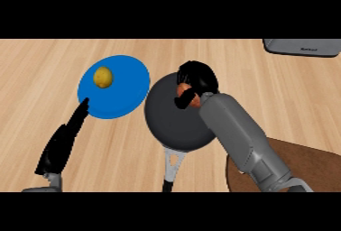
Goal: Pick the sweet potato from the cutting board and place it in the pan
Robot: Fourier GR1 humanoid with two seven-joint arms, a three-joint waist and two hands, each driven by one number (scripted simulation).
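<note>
The right forearm (250,140) enters from about 5 o'clock and runs up toward the centre of the view, grey and tilted toward 11 o'clock. Its right hand (196,81) is over the upper part of the pan (174,122), at the pan's 1 o'clock edge. The fingers (200,74) are curled round the sweet potato (188,95), whose orange skin shows between the fingers and the thumb. The sweet potato is therefore held above the pan's dark grey inside; whether it touches the pan's floor cannot be told.

The pan sits at the centre of the bench (40,90), its handle (172,167) pointing to 6 o'clock.

The left hand (63,140) comes in from about 7 o'clock. Its fingers are straight and pressed together, pointing toward 1 o'clock, with the tip at the lower left rim of the blue plate (123,94). It holds nothing.

The blue plate lies at 10 o'clock from the pan, its rim just beside the pan's rim. A yellow potato (103,76) rests on the plate's upper left part.

The brown cutting board (306,162) shows at 4 o'clock, partly under the right forearm. A grey appliance (303,47) sits at 2 o'clock, cut by the view's edge.
</note>
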